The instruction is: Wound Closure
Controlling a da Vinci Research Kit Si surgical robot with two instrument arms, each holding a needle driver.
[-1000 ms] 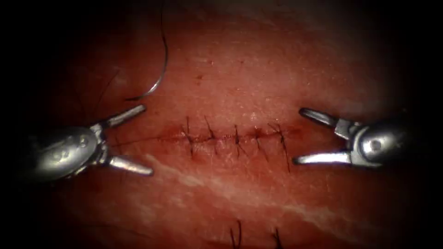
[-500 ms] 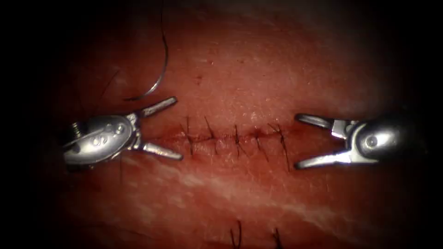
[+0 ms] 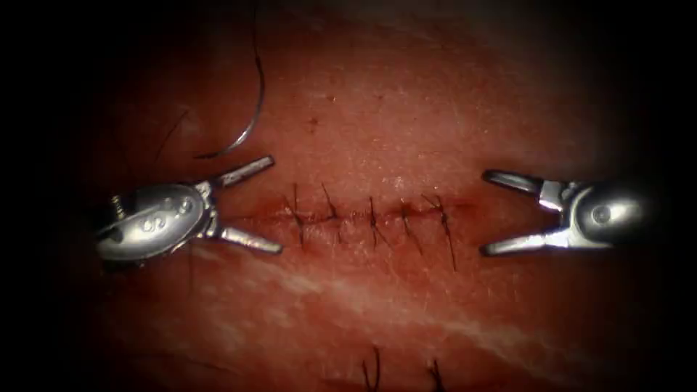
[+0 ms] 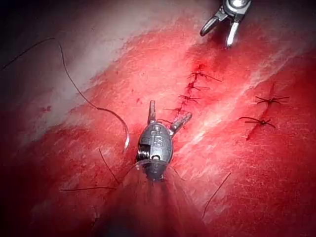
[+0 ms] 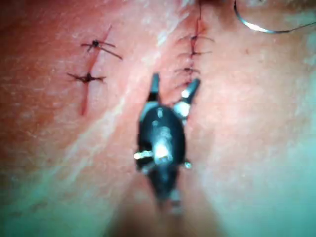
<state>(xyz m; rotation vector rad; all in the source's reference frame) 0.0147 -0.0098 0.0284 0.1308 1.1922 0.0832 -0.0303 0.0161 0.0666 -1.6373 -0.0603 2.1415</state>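
At either end of the stitched cut [image 3: 367, 214] sit the two tools: left tool [image 3: 265, 203] and right tool [image 3: 485, 212], both with jaws spread, holding nothing. Needle [image 3: 247, 131] lies loose on the tissue [image 3: 435, 109] above the cut's left end, not in it, thread [image 3: 255, 43] trailing upward. Risk, judged: a jaw tip dropping could snag a stitch or scrape the tissue. Cut looks closed, five dark stitches crossing it, edges reddish and wet.

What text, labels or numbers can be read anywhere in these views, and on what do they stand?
"S": a mark that reads like this letter on the left tool body, uncertain.
Embossed marks on the same body in the endoscope view: too small to read.
Right tool: no lettering legible.
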